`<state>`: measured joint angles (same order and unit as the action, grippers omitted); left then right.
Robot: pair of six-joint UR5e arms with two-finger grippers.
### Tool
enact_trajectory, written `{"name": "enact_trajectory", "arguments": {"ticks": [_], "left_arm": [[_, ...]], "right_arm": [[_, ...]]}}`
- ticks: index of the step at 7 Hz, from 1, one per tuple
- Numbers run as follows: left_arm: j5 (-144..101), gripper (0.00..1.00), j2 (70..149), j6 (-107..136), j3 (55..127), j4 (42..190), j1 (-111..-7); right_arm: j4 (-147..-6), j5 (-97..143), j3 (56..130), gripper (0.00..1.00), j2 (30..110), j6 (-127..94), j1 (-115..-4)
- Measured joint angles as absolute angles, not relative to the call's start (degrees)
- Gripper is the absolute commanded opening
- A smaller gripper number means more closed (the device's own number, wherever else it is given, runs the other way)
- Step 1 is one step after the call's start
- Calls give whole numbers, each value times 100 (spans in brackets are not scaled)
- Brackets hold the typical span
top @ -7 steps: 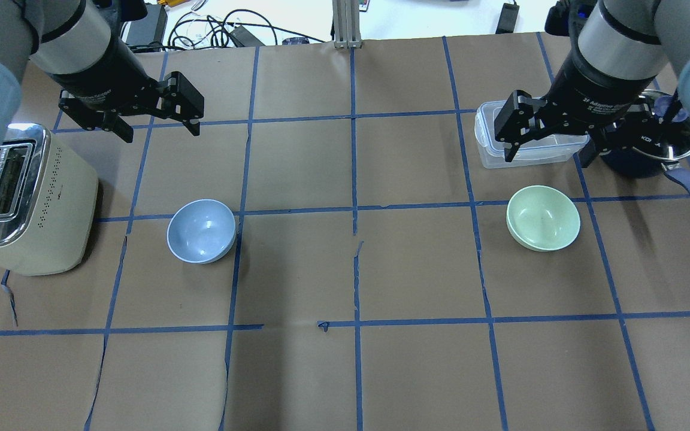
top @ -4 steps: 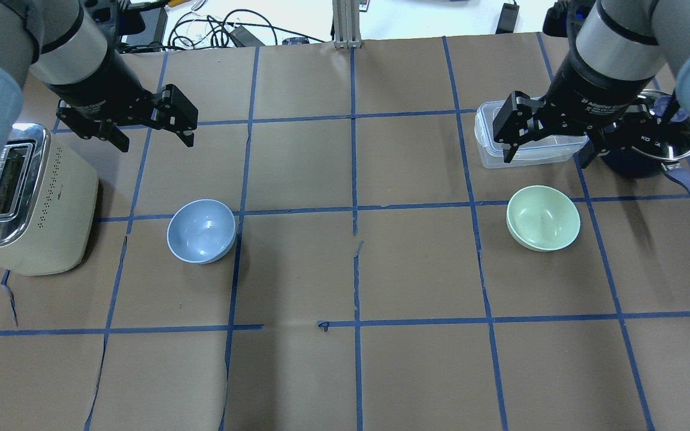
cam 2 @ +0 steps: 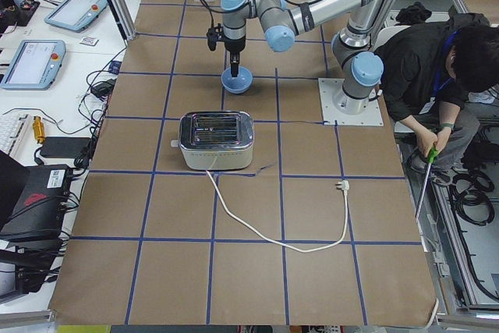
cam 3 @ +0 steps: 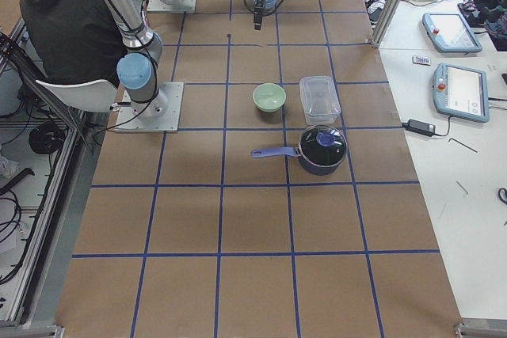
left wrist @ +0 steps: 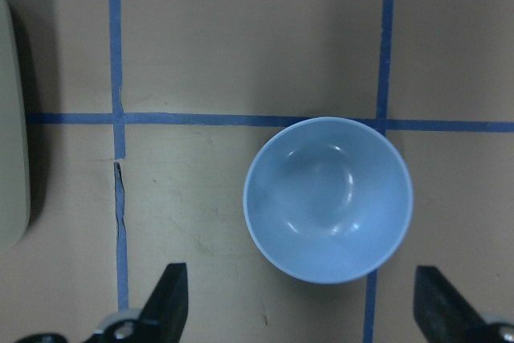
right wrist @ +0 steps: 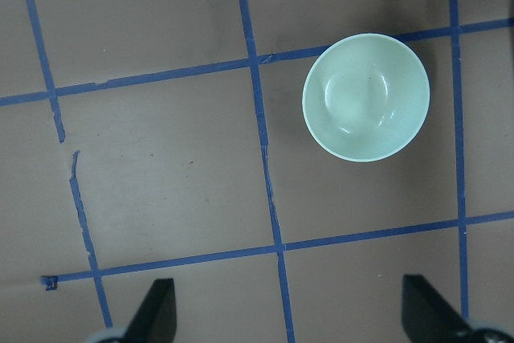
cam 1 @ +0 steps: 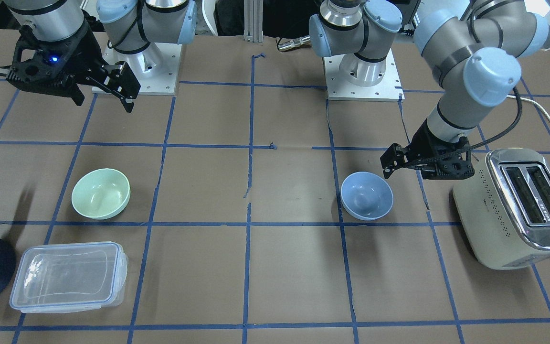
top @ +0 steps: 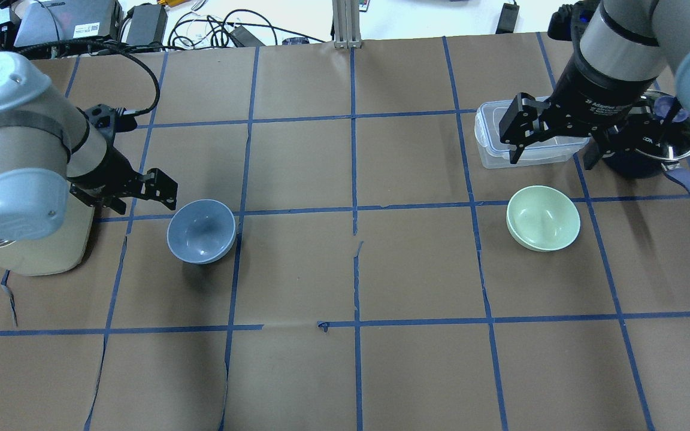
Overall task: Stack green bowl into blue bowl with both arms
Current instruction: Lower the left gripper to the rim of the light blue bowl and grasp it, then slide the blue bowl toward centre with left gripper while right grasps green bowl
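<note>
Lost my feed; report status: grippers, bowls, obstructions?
Left gripper open, hovering by blue bowl. Right gripper open, high, off green bowl. Nothing stacked yet. Toaster beside left arm.

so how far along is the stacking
Nothing is done yet: the green bowl sits alone and the blue bowl is empty, far apart. In hand: the left gripper hangs open close by the blue bowl; the right gripper is open, farther from the green one. Remaining: grasp, carry and nest green in blue.

Pale mint green bowl [top: 542, 217], light blue bowl [top: 201, 230], brown worktop [top: 417, 269] gridded with blue tape [top: 353, 149], cream toaster [cam 1: 511, 209] with chrome top, navy pot [cam 3: 321, 150]
</note>
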<state>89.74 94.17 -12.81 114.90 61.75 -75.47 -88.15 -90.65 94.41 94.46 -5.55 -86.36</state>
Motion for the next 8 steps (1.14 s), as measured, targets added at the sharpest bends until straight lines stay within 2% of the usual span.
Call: {"name": "enact_trajectory", "arguments": {"ticks": [2, 3, 5, 8], "left_arm": [[8954, 73, 9910, -1353, 11868, 5369, -7502], [8837, 1, 10174, -1368, 11922, 5229, -7494], [8596, 0, 10494, -1418, 11925, 5142, -7494], [7943, 0, 10375, -1093, 11564, 5486, -7640]], "right_arm": [[-9097, -9300, 9472, 100, 9236, -356, -8069], [-9350, -9326, 9523, 100, 9061, -165, -7773], [-9788, -9292, 9735, 100, 8647, 325, -7319], [-11131, -8951, 10574, 100, 8253, 1212, -7061]]}}
